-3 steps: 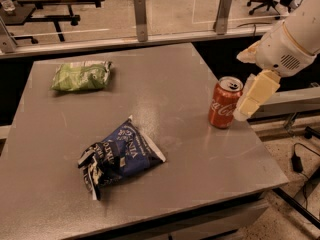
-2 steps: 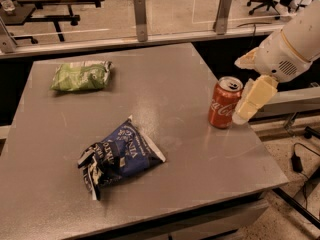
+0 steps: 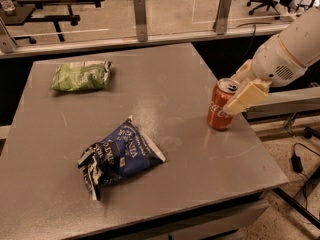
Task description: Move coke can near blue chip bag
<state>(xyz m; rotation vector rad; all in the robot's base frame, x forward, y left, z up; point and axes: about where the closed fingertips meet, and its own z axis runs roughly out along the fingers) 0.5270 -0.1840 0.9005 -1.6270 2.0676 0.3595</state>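
Hidden: gripper (image 3: pixel 240 91) covers the coke can's (image 3: pixel 220 109) right side; arm cut off at 2 o'clock | Grip: I cannot tell whether clamped or released | Can upright at table's (image 3: pixel 175 84) 3 o'clock edge; blue chip bag (image 3: pixel 120 154) well apart, 7 o'clock.

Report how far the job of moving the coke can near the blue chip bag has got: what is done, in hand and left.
Done: the gripper is at the coke can, which stands upright by the right edge of the table. In hand: taking hold of the can; whether it is gripped cannot be told. Left: the whole move, since the can is far from the blue chip bag, which lies front left.
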